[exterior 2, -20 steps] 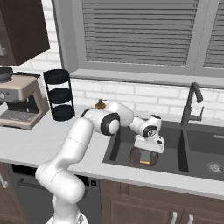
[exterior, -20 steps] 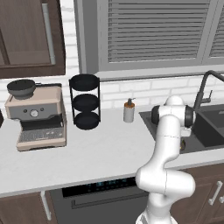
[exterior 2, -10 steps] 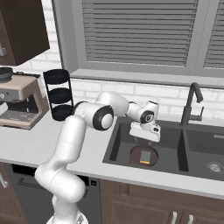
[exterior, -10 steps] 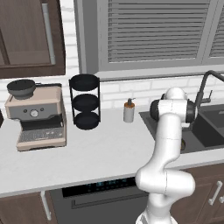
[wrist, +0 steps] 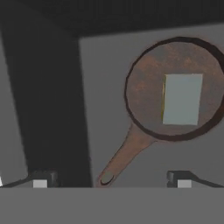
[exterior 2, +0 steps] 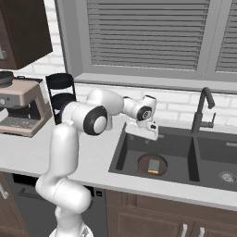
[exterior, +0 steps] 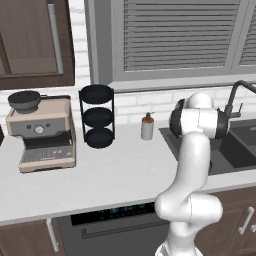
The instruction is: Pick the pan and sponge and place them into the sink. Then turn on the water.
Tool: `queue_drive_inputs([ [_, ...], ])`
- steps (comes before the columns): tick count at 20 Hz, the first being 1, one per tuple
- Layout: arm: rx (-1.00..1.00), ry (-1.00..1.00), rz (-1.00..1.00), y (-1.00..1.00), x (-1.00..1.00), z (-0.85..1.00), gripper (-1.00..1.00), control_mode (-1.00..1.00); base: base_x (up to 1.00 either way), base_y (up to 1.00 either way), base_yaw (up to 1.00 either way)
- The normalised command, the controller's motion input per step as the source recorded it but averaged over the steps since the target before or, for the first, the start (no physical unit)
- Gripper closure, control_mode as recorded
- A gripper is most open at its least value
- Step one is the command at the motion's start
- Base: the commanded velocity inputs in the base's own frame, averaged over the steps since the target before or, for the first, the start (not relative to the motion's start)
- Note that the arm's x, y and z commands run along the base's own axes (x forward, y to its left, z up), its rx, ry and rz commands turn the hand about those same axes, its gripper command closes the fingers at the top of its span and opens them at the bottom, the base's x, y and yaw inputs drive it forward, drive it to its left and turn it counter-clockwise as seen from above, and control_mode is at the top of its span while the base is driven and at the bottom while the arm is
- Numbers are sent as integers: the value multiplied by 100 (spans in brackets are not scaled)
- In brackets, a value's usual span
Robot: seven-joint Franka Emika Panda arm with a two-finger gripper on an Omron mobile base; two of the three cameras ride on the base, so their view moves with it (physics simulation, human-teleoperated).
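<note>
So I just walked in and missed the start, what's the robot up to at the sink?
The pan lies in the left basin of the sink, and the sponge rests inside the pan. The gripper hangs above that basin with its jaws open and holds nothing. The faucet stands behind the divider between the basins, and no water runs from it; picking up the pan looks like the next step.

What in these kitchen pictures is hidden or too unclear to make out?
- Left base view: the sink basin floor is blocked by the robot's arm.
- Right base view: the pan handle is too small to make out; the faucet handle's position is unclear.
- Hand view: the pan's right rim is cut off by the picture's edge.
</note>
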Motion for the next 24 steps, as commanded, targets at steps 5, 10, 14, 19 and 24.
queue_drive_inputs([
  [5, 0, -16, 7, 54, -7, 35, -100, -100, 0, 0, 0],
  [10, 0, -27, 11, 63, -49, 28, -100, -100, 0, 0, 0],
  [14, 0, -13, 2, 84, -80, 51, -100, -100, 0, 0, 0],
  [19, -1, 0, 0, 94, -81, 63, -100, -100, 0, 0, 0],
  [24, -1, 0, 0, 96, -82, 55, -100, -100, 0, 0, 0],
])
